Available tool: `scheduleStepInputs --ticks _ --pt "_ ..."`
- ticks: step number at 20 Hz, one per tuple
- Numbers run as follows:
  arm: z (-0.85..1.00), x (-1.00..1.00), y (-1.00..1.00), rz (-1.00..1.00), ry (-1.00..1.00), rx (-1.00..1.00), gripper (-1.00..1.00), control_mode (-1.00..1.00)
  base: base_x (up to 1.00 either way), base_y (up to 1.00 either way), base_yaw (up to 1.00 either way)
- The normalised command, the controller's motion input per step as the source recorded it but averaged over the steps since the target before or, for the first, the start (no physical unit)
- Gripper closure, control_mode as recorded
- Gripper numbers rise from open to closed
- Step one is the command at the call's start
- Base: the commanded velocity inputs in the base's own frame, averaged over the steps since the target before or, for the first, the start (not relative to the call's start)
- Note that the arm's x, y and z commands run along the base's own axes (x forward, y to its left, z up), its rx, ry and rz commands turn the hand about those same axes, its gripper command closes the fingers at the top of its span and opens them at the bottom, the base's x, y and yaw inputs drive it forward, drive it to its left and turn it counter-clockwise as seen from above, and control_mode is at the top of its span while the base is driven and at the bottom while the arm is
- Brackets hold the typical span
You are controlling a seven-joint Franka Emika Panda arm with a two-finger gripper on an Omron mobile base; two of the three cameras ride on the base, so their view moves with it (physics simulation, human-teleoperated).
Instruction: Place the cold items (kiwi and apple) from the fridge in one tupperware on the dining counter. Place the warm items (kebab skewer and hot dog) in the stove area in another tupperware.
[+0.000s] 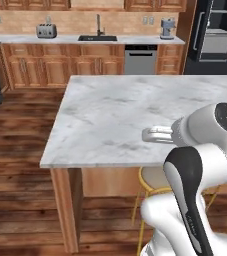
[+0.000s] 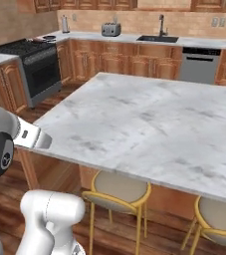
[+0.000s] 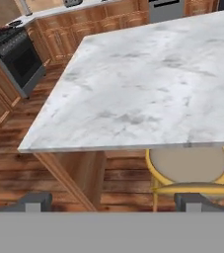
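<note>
- Your gripper [image 3: 113, 201] is spread wide and holds nothing, hanging off the near edge of the island [image 1: 135, 115].
- A stool [image 3: 190, 168] is tucked under that edge, below the fingers [image 3: 192, 201].
- You've got the stove [image 2: 35, 64] far left, the sink [image 1: 97, 37] on the back counter.
- I can't tell where the food is.

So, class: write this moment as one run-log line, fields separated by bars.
gripper: open, holding nothing | position: short of the marble counter edge, above the yellow stool | tupperware, food: none visible | stove: far left
</note>
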Motion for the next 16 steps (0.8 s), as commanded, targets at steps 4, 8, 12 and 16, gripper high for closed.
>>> scheduleStepInputs --ticks 4,8,12,16 --pt "0.00 0.00 0.00 0.00 0.00 0.00 -1.00 1.00 0.48 1.00 -0.09" --pt "0.00 0.00 0.00 0.00 0.00 0.00 -1.00 1.00 0.45 1.00 -0.11" --pt "0.00 0.00 0.00 0.00 0.00 0.00 -1.00 1.00 0.45 1.00 -0.11" --pt "0.00 0.00 0.00 0.00 0.00 0.00 -1.00 1.00 0.49 1.00 -0.14"
